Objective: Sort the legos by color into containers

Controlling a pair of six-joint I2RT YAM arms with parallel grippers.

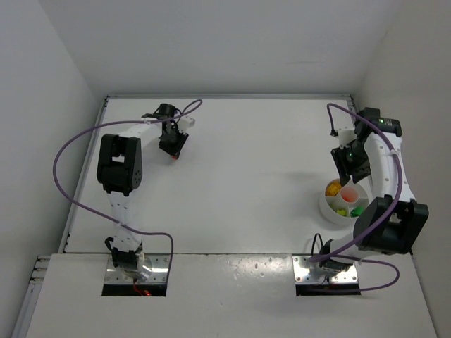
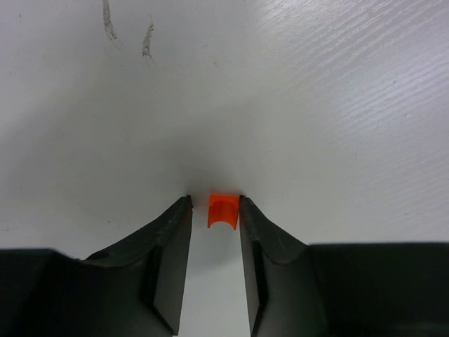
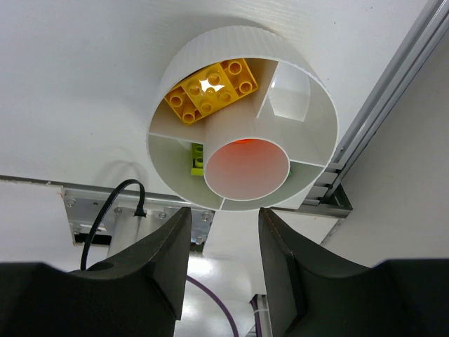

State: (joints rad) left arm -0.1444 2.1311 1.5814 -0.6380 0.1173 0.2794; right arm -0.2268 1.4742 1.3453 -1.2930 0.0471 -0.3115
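Left wrist – left hand (image 2: 215,200) half-open, orange lego (image 2: 223,210) between fingertips (image 2: 249,214), touching one

White table (image 1: 239,162); orange lego (image 2: 223,210) on it far left; round white sectioned dish (image 1: 328,209) right side.

In the right wrist view the central cup (image 3: 247,168) of the dish (image 3: 242,42) shows only a red-orange glow, so its contents cannot be made out. A green brick (image 3: 197,158) at centre-left is mostly hidden behind that cup. In the top view the right arm (image 1: 386,172) covers the dish's upper edge. The orange brick (image 2: 223,210) is only a tiny speck there at upper left.
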